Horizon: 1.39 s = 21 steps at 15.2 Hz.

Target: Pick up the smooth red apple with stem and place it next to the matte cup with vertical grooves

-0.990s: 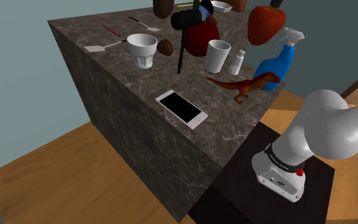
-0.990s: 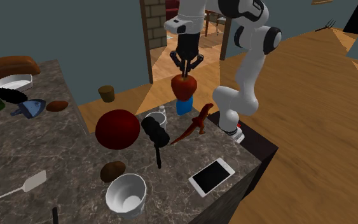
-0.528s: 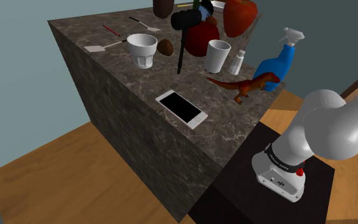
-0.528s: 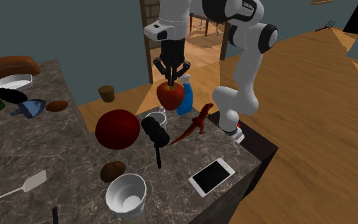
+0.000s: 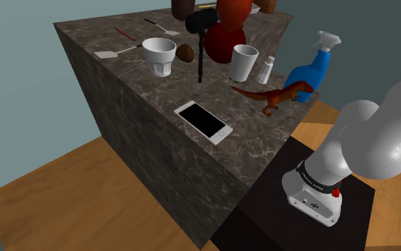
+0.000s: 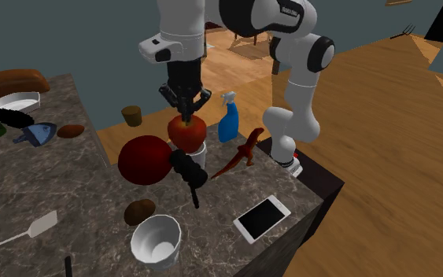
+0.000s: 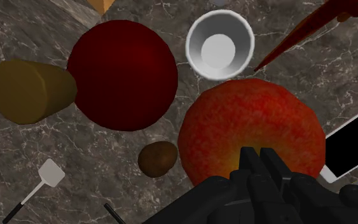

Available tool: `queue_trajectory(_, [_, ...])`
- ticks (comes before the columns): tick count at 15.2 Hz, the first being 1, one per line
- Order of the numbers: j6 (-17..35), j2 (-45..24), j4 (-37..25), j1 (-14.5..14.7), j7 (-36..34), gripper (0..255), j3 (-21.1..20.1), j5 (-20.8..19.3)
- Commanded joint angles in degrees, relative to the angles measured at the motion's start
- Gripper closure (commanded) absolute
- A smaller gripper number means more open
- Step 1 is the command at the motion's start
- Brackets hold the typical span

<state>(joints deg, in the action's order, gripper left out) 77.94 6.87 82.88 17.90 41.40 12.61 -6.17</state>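
Since half a second ago the arm has swung away from the blue spray bottle [image 6: 229, 120] and further in over the dark marbled counter [image 6: 94, 197]. A second ago the black gripper [image 6: 185, 116] was over the bottle at the counter's edge. It now hangs above a plain white cup [image 6: 200, 153], just beside a large dark red ball [image 6: 144, 160].

The fingers are clamped on the top of the apple [image 6: 186, 134], which hangs in the air, clear of the counter. In the shoulder view it sits at the top edge, above the ball.

The apple is round and smooth, bright red mottled with orange and yellow. In the wrist view the fingers cover its top, so the stem cannot be made out.

The grooved white cup [image 6: 156, 240] stands well apart from the apple, near a small brown oval lump [image 6: 139, 210].
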Motion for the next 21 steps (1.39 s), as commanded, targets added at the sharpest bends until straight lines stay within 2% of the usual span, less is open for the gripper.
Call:
queue_trajectory(1, [0.69, -2.17, -1.42, 0.07, -0.17, 255, 0.03, 0.48])
queue_trajectory(21, [17.28, 3.85, 21.18, 0.08, -2.33, 255, -0.24, -0.71])
